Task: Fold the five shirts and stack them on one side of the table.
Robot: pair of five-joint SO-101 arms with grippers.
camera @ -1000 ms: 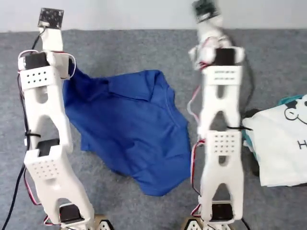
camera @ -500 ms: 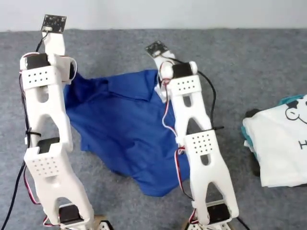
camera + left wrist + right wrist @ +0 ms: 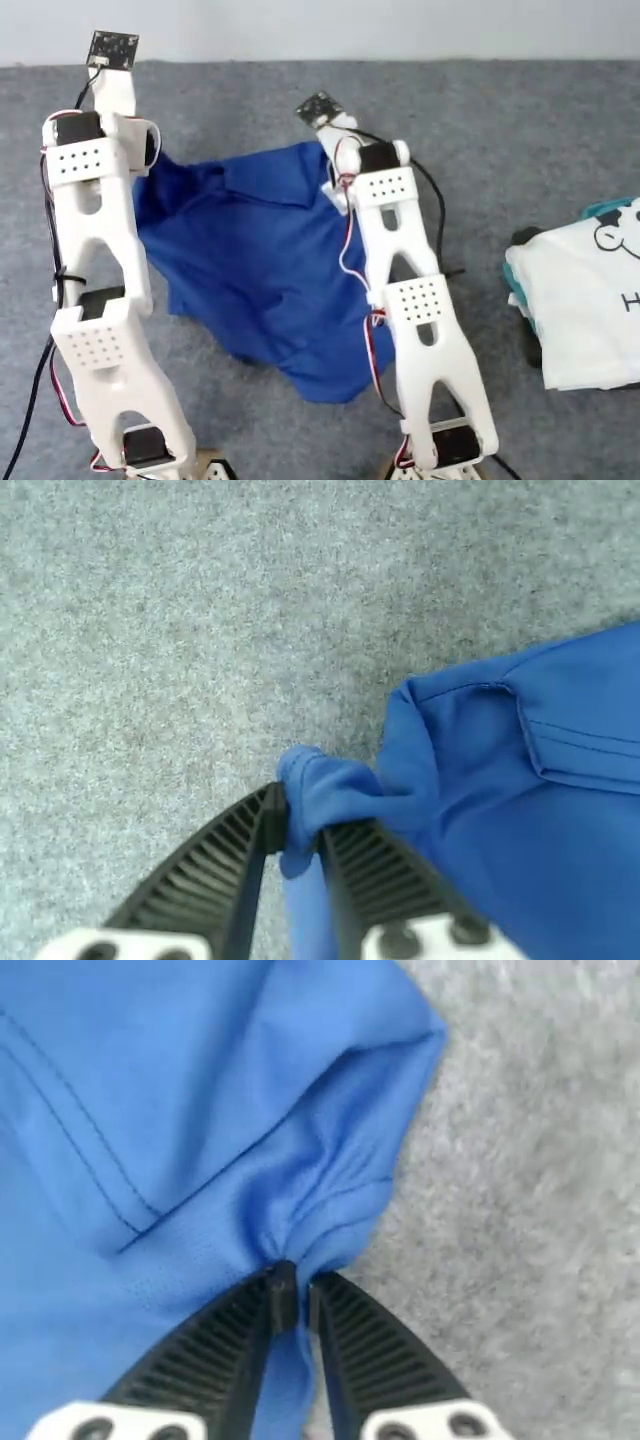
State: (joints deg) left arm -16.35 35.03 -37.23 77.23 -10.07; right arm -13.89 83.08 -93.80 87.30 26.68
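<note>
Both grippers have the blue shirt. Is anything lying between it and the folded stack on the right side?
Nothing loose shows on the table between the blue shirt and the folded stack. Only the right arm itself stands along the shirt's edge on that side. The left gripper and right gripper are each shut on the shirt.

The grey, carpet-covered table (image 3: 520,130) carries a rumpled blue shirt (image 3: 260,260) near its middle and, well apart at one edge, a stack of folded shirts (image 3: 585,310) topped in white.
</note>
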